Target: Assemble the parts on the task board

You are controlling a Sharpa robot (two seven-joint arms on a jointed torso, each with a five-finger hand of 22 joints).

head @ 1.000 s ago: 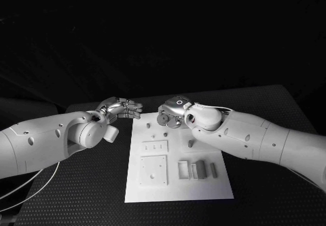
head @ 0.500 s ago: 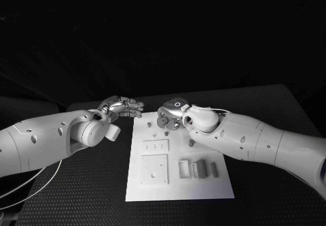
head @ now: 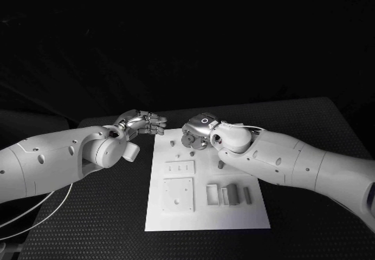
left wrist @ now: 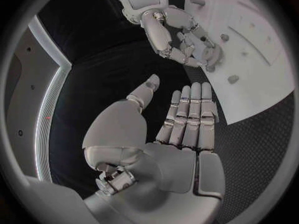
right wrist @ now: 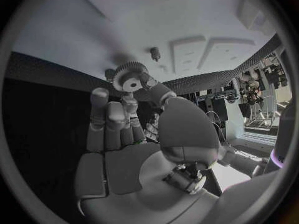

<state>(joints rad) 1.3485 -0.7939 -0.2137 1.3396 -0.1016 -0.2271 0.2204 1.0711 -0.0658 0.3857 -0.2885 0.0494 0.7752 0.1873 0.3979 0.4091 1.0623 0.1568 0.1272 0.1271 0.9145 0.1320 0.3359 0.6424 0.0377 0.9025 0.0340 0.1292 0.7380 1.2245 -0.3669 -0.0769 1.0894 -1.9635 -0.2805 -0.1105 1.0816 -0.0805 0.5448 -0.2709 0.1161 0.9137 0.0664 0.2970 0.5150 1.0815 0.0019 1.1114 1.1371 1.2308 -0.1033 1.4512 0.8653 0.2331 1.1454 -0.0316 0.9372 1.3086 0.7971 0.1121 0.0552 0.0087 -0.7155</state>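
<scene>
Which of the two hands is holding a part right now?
The right hand: it pinches a toothed gear over the task board. The left hand holds nothing, fingers straight.

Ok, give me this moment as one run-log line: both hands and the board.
left hand: open, empty, beside the board's far corner | right hand: pinching a gear over the board's far end | board: small parts still lying loose

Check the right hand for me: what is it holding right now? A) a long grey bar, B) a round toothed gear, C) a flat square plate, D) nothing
B: in the right wrist view the right hand pinches a round toothed gear at its fingertips, above the task board; the head view shows the gear under that hand at the board's far end.
</scene>
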